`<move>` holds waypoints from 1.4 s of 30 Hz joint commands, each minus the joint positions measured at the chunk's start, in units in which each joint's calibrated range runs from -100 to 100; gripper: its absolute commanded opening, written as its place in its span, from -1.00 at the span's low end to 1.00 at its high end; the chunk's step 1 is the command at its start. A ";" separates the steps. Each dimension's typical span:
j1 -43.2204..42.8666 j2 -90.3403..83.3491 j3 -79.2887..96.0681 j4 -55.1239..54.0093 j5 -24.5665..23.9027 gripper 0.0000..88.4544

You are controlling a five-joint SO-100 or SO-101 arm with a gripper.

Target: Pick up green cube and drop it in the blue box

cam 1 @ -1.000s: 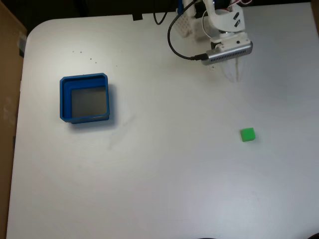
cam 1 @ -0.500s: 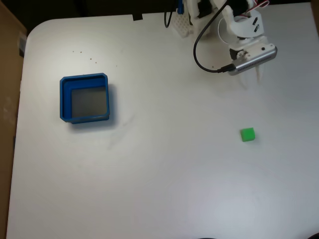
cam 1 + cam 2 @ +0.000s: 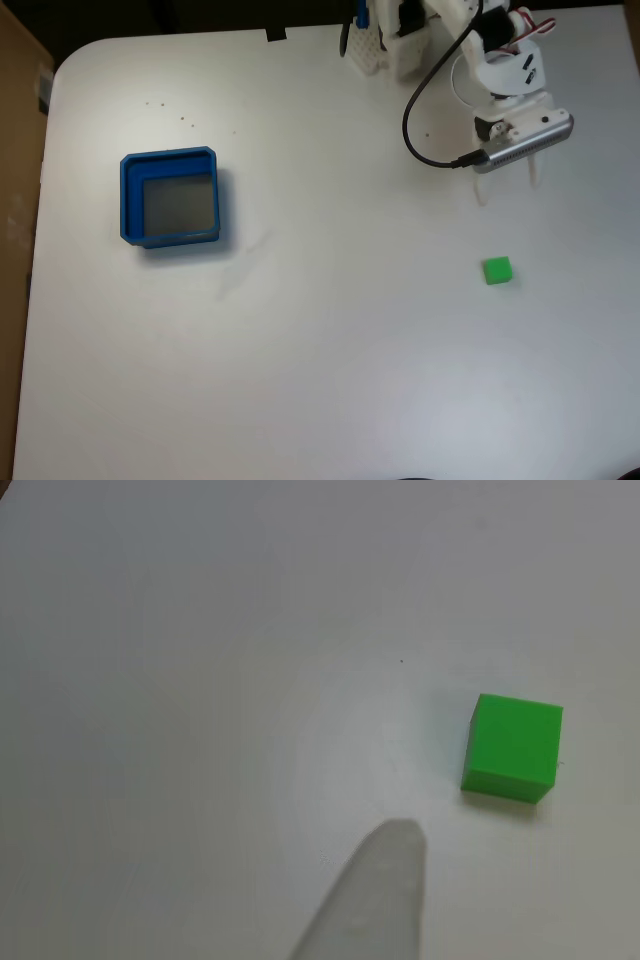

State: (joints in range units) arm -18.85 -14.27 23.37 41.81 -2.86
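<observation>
While your gripper [image 3: 508,187] hung apart from the small matte green cube [image 3: 497,270], fingers spread, nothing held.
Cube prob. light & rigid; you'd pinch opp. flat faces.

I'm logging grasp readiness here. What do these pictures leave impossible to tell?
- Jaw opening: in the fixed view the gripper sits under the arm's camera housing; the tips are pale and small.
- Finger in the other view: blurred, cut by the bottom edge.
- Height above the green cube: unclear.
</observation>
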 commanded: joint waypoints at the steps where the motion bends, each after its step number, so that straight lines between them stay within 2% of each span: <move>1: 0.28 0.02 -6.11 -1.22 -0.10 -0.26; 21: 0.28 0.53 -8.37 1.25 -0.20 -0.26; 32: 0.42 20.83 -33.66 13.61 -0.20 -0.26; 42: 2.59 33.71 -49.20 23.75 -0.20 -0.26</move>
State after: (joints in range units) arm -17.57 18.02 -18.71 63.27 -2.95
